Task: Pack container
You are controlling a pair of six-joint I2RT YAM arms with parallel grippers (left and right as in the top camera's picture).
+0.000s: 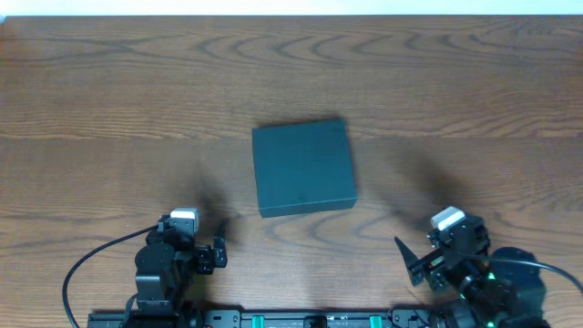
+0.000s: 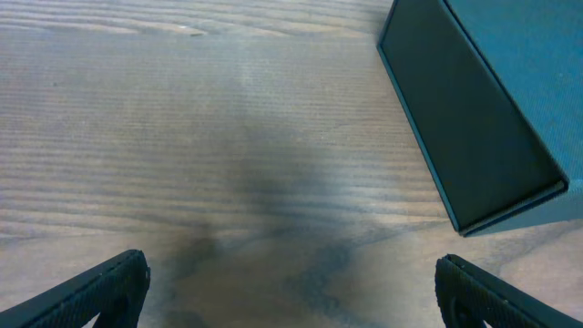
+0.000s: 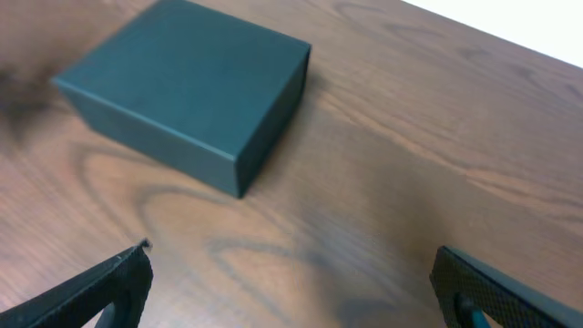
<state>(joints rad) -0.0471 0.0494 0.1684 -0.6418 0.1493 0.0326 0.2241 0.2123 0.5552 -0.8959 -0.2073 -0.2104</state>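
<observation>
Waiting claws: the left gripper [image 2: 291, 296] and the right gripper [image 3: 291, 292] are both spread wide and hold nothing. Each wrist view shows two dark fingertips at its bottom corners, with bare wood between them.
Why so held: in the overhead view the arms sit at the lower edge of the frame, one at lower left and one at lower right, well apart from the box. My judgement is that this leaves the box free to be approached from either side.
Container place: the dark teal-black square cardboard-like container [image 1: 303, 168] lies flat on the brown wood-grain table [image 1: 109, 91], near the middle of the overhead frame and turned slightly off square.
Container look: it is matte and plain, with no print. The lid is down, and a thin lip shows along one lower edge in the left wrist view.
Contents: hidden; no loose items are in sight.
Task standing: I cannot tell whether packing is finished or not yet begun.
</observation>
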